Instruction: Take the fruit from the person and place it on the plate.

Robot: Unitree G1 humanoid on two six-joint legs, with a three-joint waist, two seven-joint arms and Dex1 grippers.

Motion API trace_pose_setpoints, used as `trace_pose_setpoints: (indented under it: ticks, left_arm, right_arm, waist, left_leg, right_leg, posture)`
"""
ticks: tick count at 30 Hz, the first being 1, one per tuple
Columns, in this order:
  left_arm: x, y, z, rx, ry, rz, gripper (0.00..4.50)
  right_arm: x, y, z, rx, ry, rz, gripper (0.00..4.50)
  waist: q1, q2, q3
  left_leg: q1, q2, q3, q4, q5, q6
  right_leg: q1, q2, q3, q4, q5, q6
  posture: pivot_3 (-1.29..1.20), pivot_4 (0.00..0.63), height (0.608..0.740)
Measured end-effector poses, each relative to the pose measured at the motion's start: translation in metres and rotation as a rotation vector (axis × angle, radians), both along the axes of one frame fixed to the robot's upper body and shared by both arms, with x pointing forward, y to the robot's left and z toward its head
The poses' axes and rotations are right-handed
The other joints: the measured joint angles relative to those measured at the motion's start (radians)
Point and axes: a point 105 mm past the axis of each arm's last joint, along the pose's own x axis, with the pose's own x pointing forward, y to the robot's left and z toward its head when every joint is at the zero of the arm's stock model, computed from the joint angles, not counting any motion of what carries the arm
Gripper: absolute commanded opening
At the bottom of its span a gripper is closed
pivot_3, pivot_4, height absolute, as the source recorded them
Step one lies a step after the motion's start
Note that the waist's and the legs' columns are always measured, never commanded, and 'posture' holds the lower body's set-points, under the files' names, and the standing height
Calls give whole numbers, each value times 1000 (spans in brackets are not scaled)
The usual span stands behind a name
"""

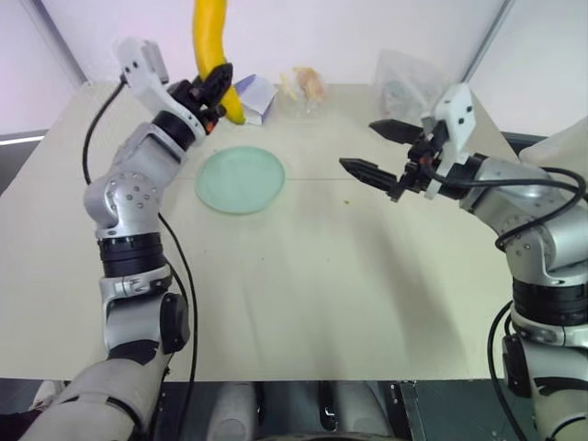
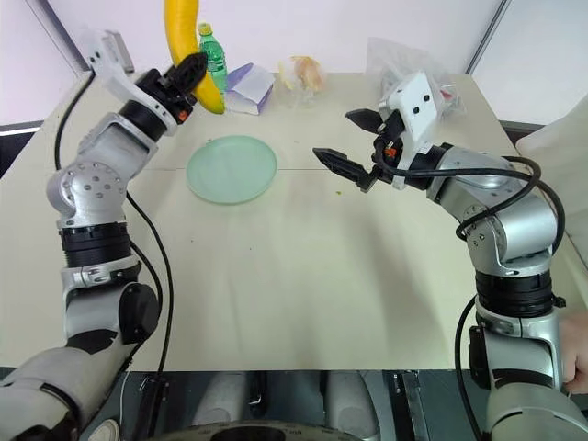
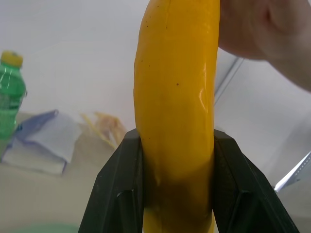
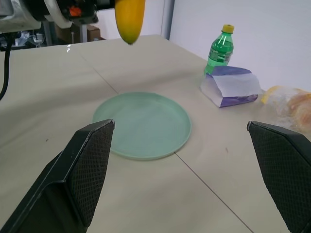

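Your left gripper clamps the banana at upper left of the frame; its top is cut off, with the person's hand near it. Your right gripper gapes wide, holding nothing. The plate lies bare below the banana. Behind stand a green bottle, a purple-white carton and wrapped food.

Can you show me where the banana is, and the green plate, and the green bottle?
banana (image 3: 177, 121): left wrist view, on the middle of its yellow peel.
plate (image 4: 143, 124): right wrist view, on its bare flat centre.
bottle (image 4: 219, 48): right wrist view, on its green body.
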Motion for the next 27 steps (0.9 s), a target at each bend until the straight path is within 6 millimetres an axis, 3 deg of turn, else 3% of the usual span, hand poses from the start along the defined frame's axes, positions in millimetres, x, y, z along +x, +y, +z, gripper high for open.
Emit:
trace_pose_setpoints:
  ticks: [6, 10, 17, 25, 26, 27]
  left_arm:
    - [8, -13, -57, -217, 276, 35, 1154]
    - [6, -15, -95, -258, 425, 97, 1154]
    - [1, -17, -122, -251, 562, 165, 1154]
    - [1, -10, -131, -247, 623, 235, 1154]
    - [1, -9, -131, -249, 628, 240, 2169]
    - [0, -9, -132, -252, 632, 245, 2509]
  right_arm:
    - [-3, 0, -2, -14, 1, 0, 4500]
    - [-5, -3, -5, -33, 12, -11, 4500]
    - [-8, -2, -6, -42, 8, -8, 4500]
    - [-7, -3, -8, -43, 16, -18, 4500]
    - [-7, -3, -8, -42, 16, -19, 4500]
    - [-7, -3, -8, -42, 16, -20, 4500]
  waist:
    - [1, 0, 0]
    - [1, 0, 0]
    - [1, 0, 0]
    - [3, 0, 0]
    - [2, 0, 0]
    - [2, 0, 0]
  left_leg:
    - [0, 0, -1, 0, 0, 0]
    - [0, 0, 0, 0, 0, 0]
    - [0, 0, -1, 0, 0, 0]
    - [0, -1, -1, 0, 0, 0]
    - [0, -1, -1, 0, 0, 0]
    - [0, -1, -1, 0, 0, 0]
  right_leg:
    - [0, 0, 0, 0, 0, 0]
    - [0, 0, 0, 0, 0, 0]
    - [0, 0, 0, 0, 0, 0]
    - [0, 0, 0, 0, 0, 0]
    - [0, 0, 0, 0, 0, 0]
    - [0, 0, 0, 0, 0, 0]
  posture:
    - [0, 150, 731]
    - [0, 150, 731]
    - [0, 150, 731]
    - [0, 150, 731]
    - [0, 150, 731]
    - [0, 150, 731]
